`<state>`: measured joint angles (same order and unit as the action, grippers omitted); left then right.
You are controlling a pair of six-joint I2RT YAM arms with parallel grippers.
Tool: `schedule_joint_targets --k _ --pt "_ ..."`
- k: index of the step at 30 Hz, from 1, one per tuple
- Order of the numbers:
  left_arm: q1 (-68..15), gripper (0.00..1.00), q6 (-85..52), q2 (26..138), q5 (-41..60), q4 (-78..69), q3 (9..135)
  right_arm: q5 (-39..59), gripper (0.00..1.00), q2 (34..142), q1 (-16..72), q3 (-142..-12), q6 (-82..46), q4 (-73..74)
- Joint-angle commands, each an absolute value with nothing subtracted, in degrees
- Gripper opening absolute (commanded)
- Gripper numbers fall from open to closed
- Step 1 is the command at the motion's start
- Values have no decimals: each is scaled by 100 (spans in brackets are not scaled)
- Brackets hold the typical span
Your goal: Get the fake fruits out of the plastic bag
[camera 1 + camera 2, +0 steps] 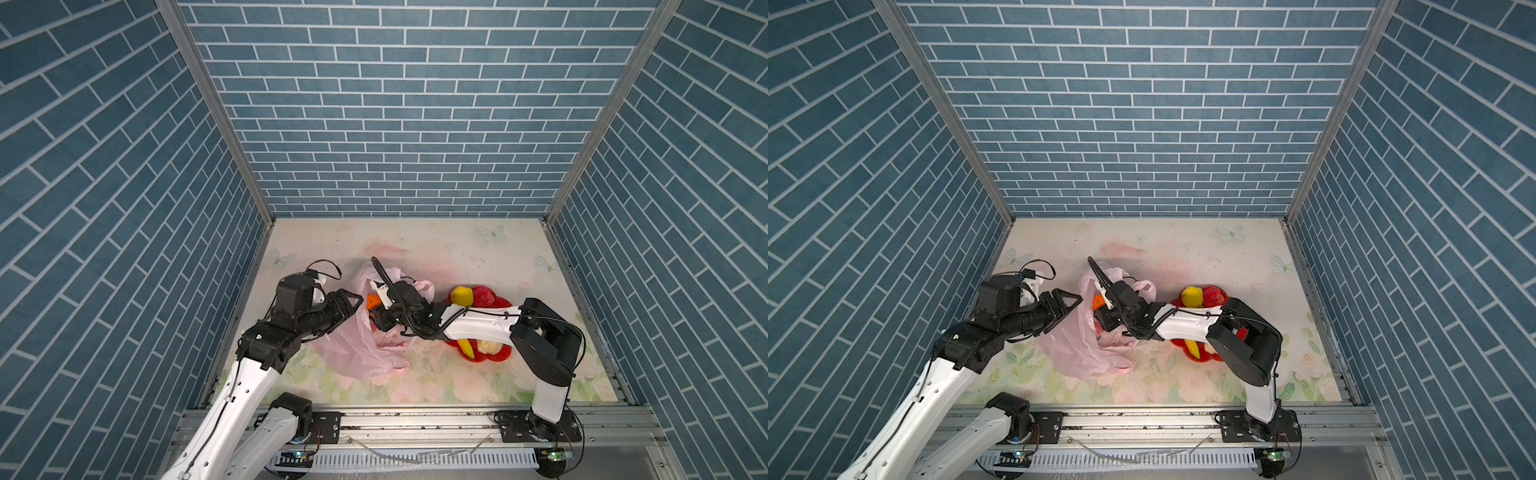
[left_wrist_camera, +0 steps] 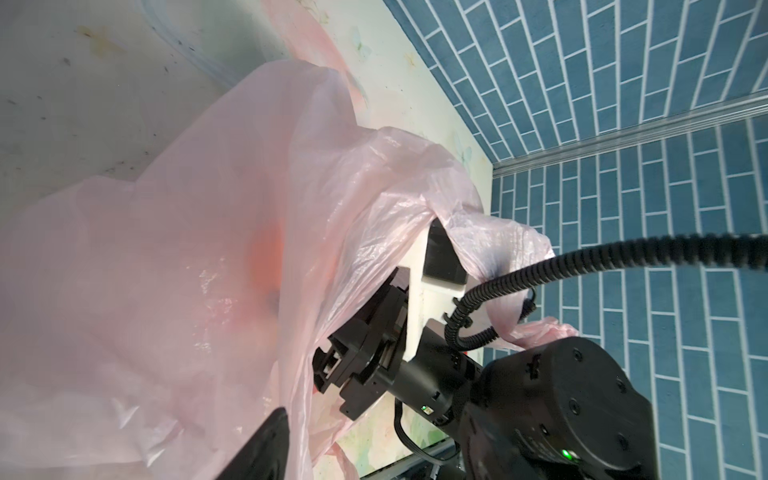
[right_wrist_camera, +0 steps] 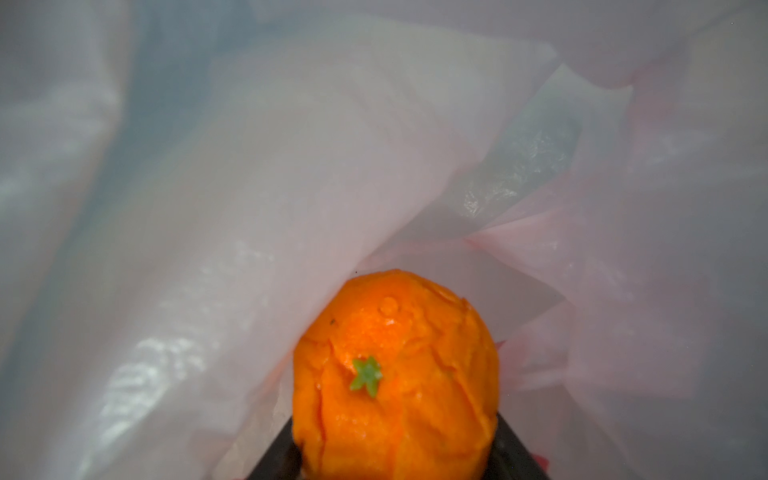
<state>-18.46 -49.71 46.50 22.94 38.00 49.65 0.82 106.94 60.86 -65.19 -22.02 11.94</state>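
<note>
— State of right pincer (image 3: 395, 457)?
— Spread an orange's width, clamped on one orange (image 3: 395, 374) inside the one plastic bag (image 1: 353, 353).
— And left pincer (image 1: 351, 303)?
— Against the bag's film, facing the right; part open.
— Rest?
— Four behind right pincer on one red plate (image 1: 503, 354): lemon (image 1: 462, 295), red berry (image 1: 482, 297), banana (image 1: 466, 348), cream ball (image 1: 489, 345). Two arms, elbows bent, forearms low over counter (image 1: 457, 249).
</note>
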Motion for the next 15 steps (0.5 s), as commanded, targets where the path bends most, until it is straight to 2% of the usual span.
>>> schedule_joint_targets --k 1,9,15 --pt "-1907 66 -4183 4909 1996 4553 4998 -28 0 10438 6127 -6584 -2013 1178" --pt "-2353 53 -4218 5592 1888 3527 4448 -9 0 10283 6139 -6660 -1986 1056" --pt "-2330 19 -4060 5695 1339 3620 4613 -124 0 10172 6157 -6596 -1969 995"
